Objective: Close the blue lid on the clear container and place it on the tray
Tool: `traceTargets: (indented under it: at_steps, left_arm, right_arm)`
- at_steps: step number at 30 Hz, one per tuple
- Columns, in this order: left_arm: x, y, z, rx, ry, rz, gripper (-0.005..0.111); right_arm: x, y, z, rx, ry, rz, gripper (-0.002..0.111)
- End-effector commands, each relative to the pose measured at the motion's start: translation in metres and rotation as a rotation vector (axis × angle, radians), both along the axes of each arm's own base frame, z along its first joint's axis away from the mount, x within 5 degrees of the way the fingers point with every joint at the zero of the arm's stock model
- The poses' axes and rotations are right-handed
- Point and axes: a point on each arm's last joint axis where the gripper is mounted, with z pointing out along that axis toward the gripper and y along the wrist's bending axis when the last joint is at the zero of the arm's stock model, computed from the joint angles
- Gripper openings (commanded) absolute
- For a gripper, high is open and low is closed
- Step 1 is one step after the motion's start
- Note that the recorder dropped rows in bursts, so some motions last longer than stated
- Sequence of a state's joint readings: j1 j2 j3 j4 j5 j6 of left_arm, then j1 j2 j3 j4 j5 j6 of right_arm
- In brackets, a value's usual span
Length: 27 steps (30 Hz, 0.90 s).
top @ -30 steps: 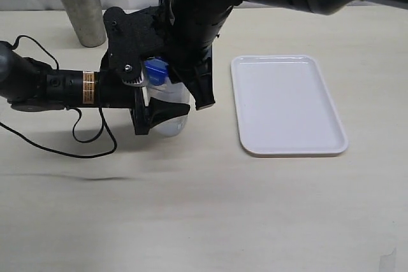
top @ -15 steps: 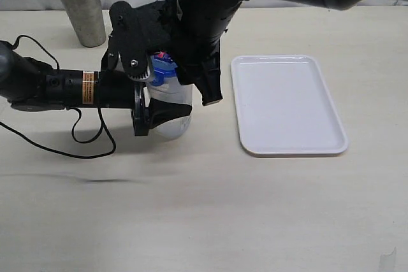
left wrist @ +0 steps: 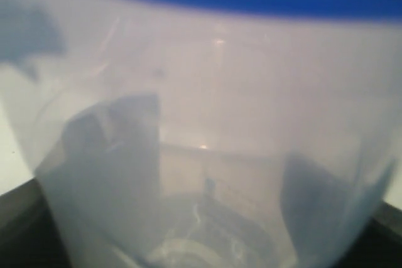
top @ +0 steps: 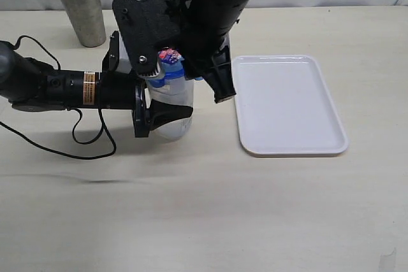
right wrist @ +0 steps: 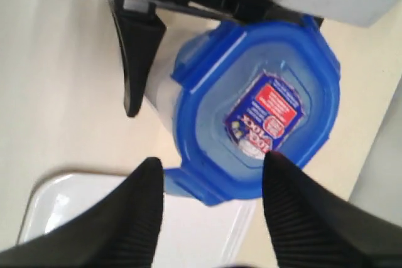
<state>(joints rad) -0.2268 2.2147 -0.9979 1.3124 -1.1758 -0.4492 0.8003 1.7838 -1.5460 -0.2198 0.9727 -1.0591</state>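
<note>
**Two grippers on one upright canister, tray alongside**

Standing upright on the pale table [top: 204, 208], just left of the tray [top: 290, 103] and apart from it: the clear container [top: 169, 93], translucent and tall. Gripped from the side by the left gripper [top: 182, 107], which reaches in level from the left, fingers pressed against the container's wall. Fills the left wrist view almost entirely as a milky blur, with a blue band along one edge.

Resting on the container's rim: the blue lid [right wrist: 257, 111], rounded-square, its red-and-white sticker [right wrist: 267, 114] facing up. Cannot tell whether its snap tabs are locked down.

Directly over the lid, from a dark arm coming in from the upper right: the right gripper [right wrist: 212, 158], fingers about halfway apart and closed on nothing. Cannot tell whether either ribbed fingertip [right wrist: 282, 180] touches the lid.

Flat, white and bare beside it all, the tray, with rounded corners and a low rim.

Well apart at the far left: a grey steel cup [top: 80, 7], upright. Looped on the table beneath the left arm: a black cable [top: 89, 138].
</note>
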Motion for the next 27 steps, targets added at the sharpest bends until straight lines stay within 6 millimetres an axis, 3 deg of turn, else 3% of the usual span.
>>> traceTargets:
  at_steps: [1, 18, 27]
  left_arm:
    - [0.0, -0.004, 0.011, -0.05, -0.028, -0.019, 0.0]
    - [0.0, -0.004, 0.011, -0.05, -0.028, -0.019, 0.0]
    - [-0.001, -0.004, 0.011, -0.048, -0.028, -0.022, 0.0]
  right_arm:
    - [0.004, -0.007, 0.004, -0.046, -0.046, -0.005, 0.045]
    - [0.009, -0.006, -0.023, -0.066, -0.105, 0.051, 0.045]
    - [0.005, -0.007, -0.046, -0.05, -0.118, 0.081, 0.044]
